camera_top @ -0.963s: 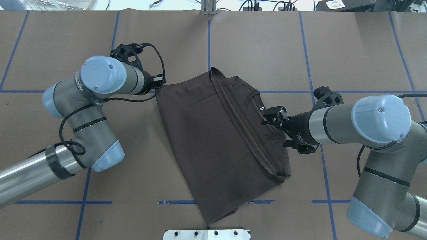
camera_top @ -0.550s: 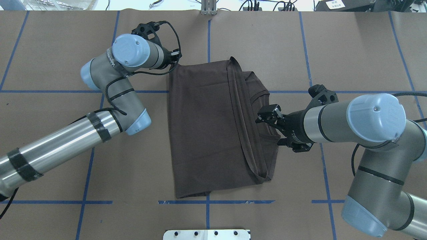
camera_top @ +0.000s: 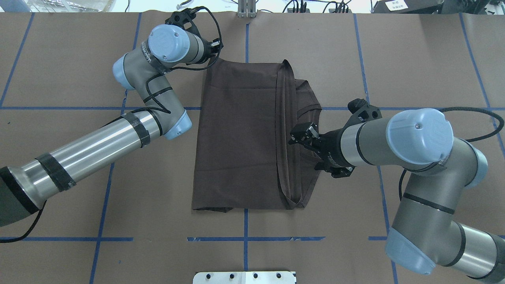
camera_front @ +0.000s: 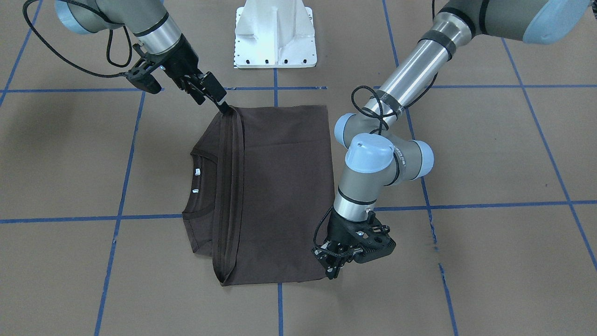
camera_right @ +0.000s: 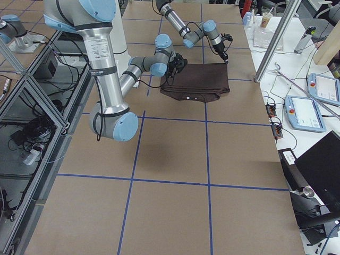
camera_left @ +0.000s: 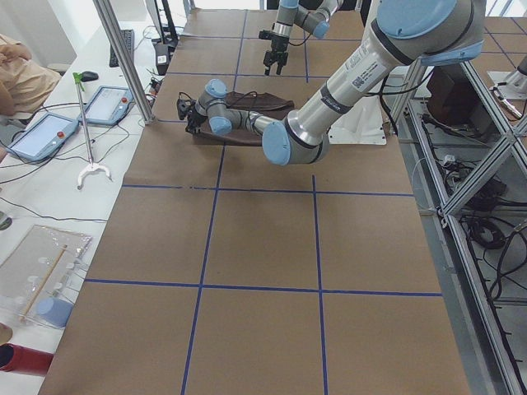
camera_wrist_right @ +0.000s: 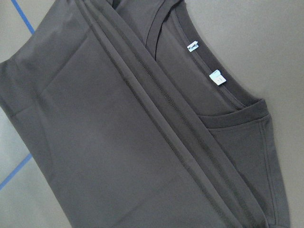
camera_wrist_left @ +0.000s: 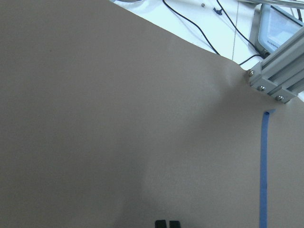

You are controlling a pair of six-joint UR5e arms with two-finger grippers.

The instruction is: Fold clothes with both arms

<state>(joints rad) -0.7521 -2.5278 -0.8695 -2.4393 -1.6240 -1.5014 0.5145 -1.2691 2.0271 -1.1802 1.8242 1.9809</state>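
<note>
Quick status from my end. The shirt (camera_top: 236, 138) lies flat mid-table on the paper (camera_top: 59, 59), straddling the centre tape (camera_top: 256, 238) line. It's folded over lengthways, so the hem band runs right beside the collar (camera_front: 189, 186). The collar is exposed on the robot's right with its 2 labels (camera_wrist_right: 216, 77) showing.

Left gripper (camera_top: 214, 46) is down at the shirt's far left corner. On its wrist cam the fingertips (camera_wrist_left: 162, 223) are pressed together. Overhead, that corner is drawn to a point toward them, so I read it as pinching the cloth, though the pinch itself is hidden. My guess at why: holding 1 corner lets me square the edges to the tape grid.

Right gripper (camera_top: 300, 137) hangs well above the collar area, touching nothing. Its fingers look spread, and its cam shows only shirt and no tips, so I call it released. It's a decent perch for picking the next grab.

In the way: the left wrist (camera_top: 173, 122) sits just beside the shirt's left edge and hides part of that edge from the front. The base (camera_front: 275, 37) is near the shirt's close end. A post (camera_wrist_left: 278, 76) stands past the far corner. Tablets (camera_left: 107, 105) sit on the side bench, well apart.
</note>
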